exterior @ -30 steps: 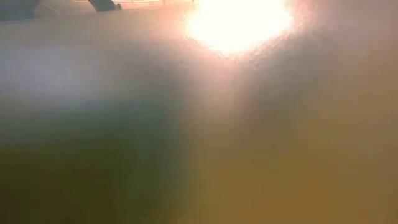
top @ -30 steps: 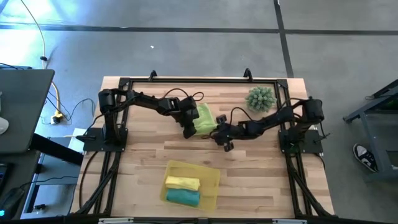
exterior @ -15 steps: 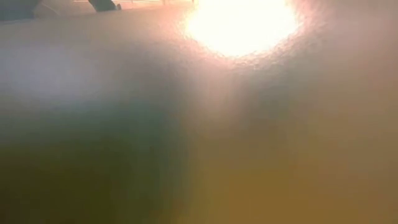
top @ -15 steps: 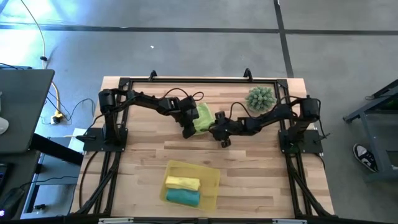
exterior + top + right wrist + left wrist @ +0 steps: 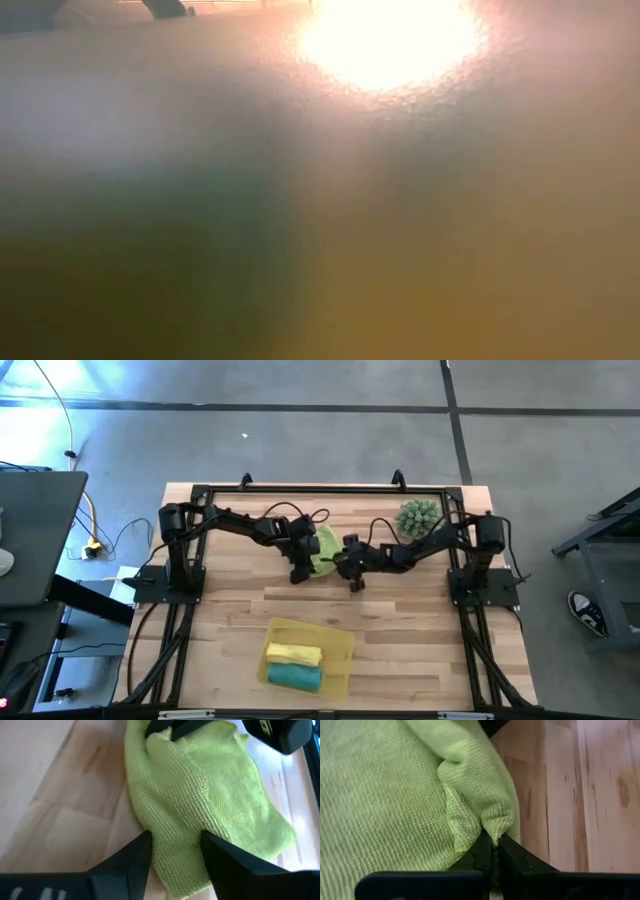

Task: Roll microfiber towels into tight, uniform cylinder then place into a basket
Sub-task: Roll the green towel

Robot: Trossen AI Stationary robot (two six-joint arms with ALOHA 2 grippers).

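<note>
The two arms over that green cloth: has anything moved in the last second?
The right gripper moved down and toward the back of the table and now straddles the edge of the lime towel, jaws open. The left gripper stayed shut on a fold of it. The yellow towel and teal towel in the basket, and the plant, did not move.

Spiky green ball plant (image 5: 419, 518) on wooden table (image 5: 400, 640), yellow cable (image 5: 88, 525) on grey floor (image 5: 300, 440)

we see only a bright glare (image 5: 385, 35) at the top and a blurred yellow-brown haze (image 5: 450, 270) below it.
</note>
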